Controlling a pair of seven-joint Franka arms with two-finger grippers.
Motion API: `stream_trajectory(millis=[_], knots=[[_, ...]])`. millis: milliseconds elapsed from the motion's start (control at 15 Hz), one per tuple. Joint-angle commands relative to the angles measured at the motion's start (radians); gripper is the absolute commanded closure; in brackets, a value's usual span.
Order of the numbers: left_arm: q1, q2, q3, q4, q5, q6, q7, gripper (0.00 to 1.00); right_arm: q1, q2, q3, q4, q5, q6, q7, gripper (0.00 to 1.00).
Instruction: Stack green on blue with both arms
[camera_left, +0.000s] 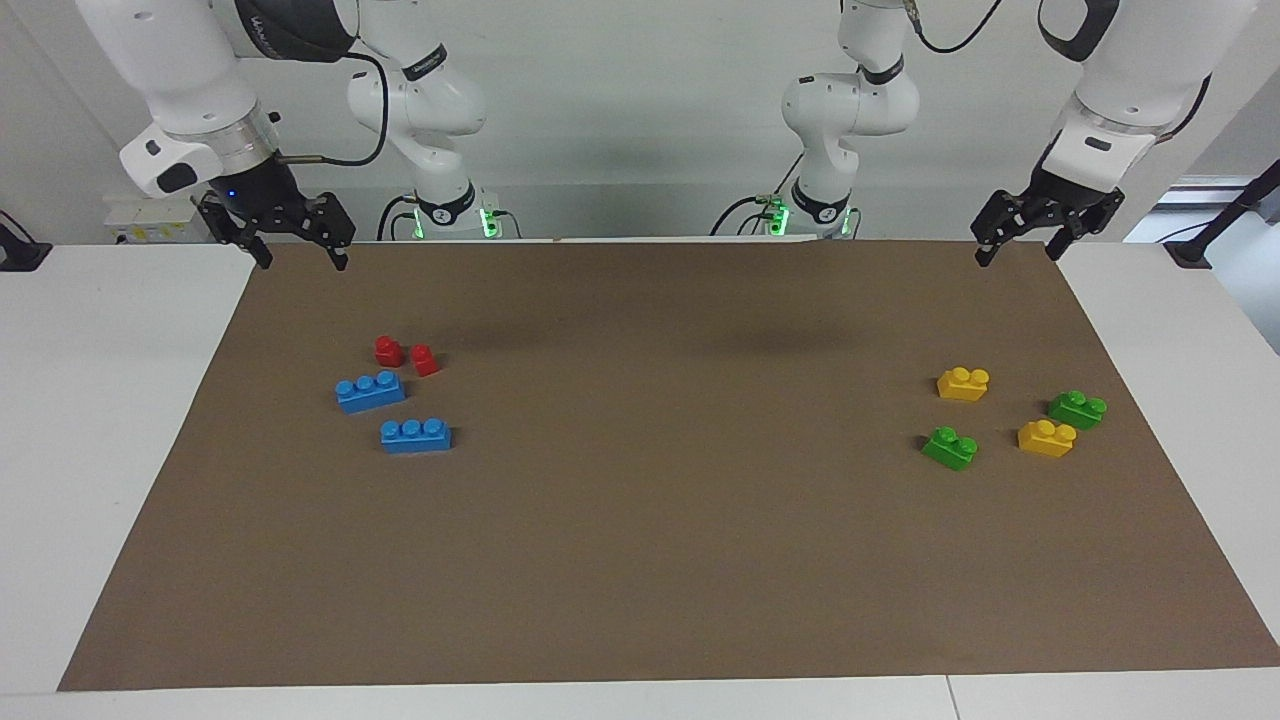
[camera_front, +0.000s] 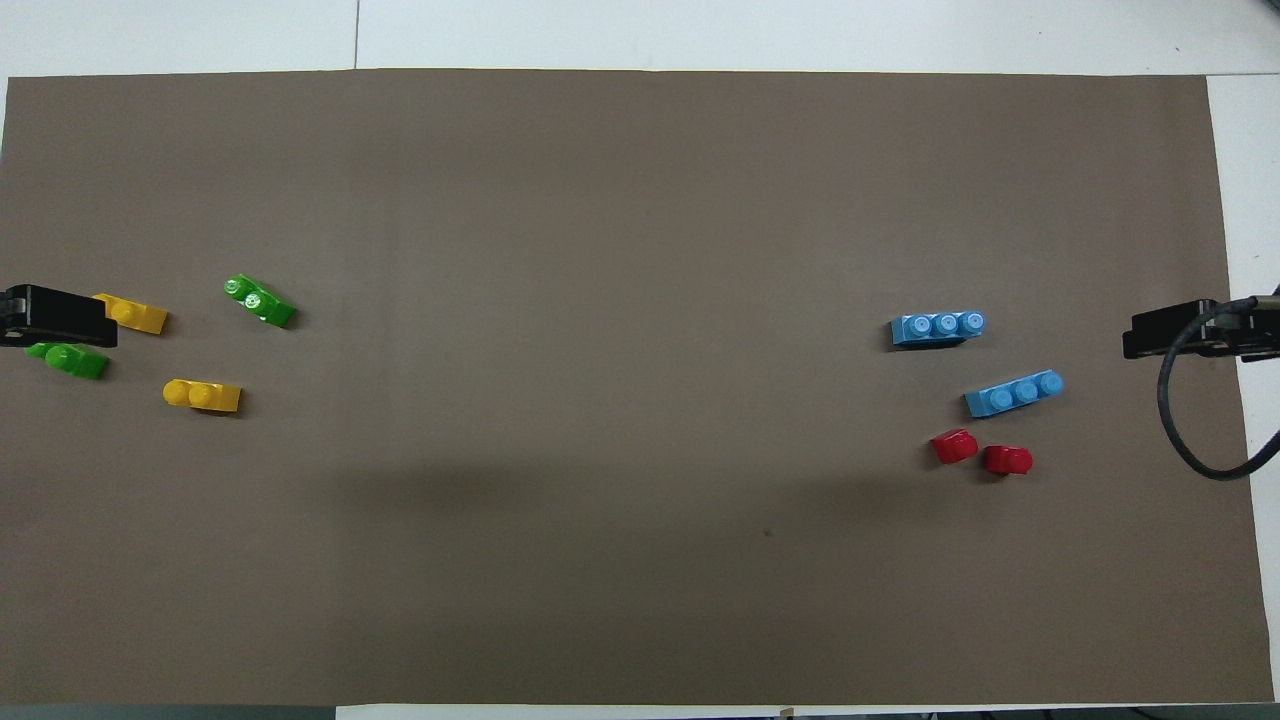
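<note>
Both small green two-stud plastic bricks (camera_left: 950, 447) (camera_left: 1077, 409) sit among lookalike yellow bricks (camera_left: 963, 383), well apart from the long blue three-stud bricks (camera_left: 416, 435). Left gripper (camera_left: 1020, 240) and right gripper (camera_left: 292, 248) hang spread, empty; a careless descent could nudge yellow.

In the overhead view, the left gripper (camera_front: 55, 316) partly covers one green brick (camera_front: 75, 360).
</note>
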Motion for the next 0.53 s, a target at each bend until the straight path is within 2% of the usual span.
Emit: stream_trajectory(millis=[0,467], knots=[[-0.013,-0.031,0.005,-0.032,0.008,0.000,0.004,0.00,-0.005,-0.010,0.005,-0.008,-0.007,-0.003,-0.013,0.00],[-0.013,-0.031,0.001,-0.032,0.008,-0.003,0.002,0.00,-0.011,-0.008,0.005,-0.002,-0.007,0.000,-0.022,0.00]])
